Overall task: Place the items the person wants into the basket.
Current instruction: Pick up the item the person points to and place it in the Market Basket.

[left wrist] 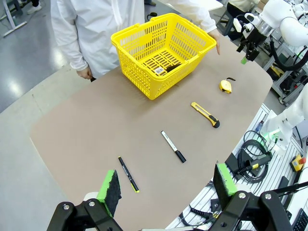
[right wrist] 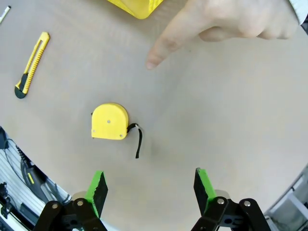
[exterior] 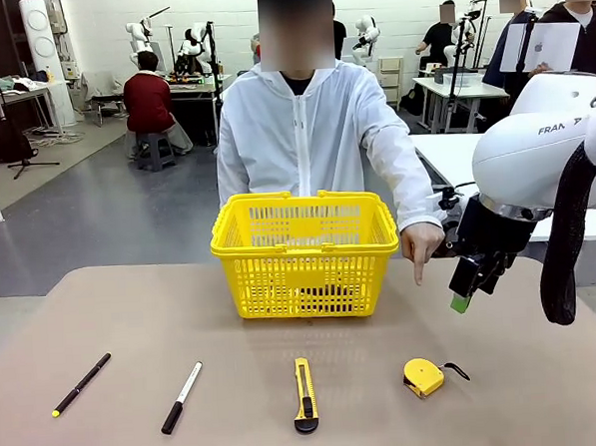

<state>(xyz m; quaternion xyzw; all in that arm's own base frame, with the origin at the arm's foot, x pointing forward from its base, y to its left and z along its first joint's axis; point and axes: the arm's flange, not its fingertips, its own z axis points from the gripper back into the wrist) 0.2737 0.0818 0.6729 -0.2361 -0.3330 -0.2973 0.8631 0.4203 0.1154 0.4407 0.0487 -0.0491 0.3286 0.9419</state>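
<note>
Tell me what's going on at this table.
A person in a white jacket stands behind the yellow basket, one hand pointing a finger down toward the tape measure on the table. The right gripper hangs open above the tape measure, touching nothing. The utility knife, a marker and a pen lie in a row near the robot's edge, untouched. The left gripper is open too, high over that side. Neither tool is in the basket yet.
</note>
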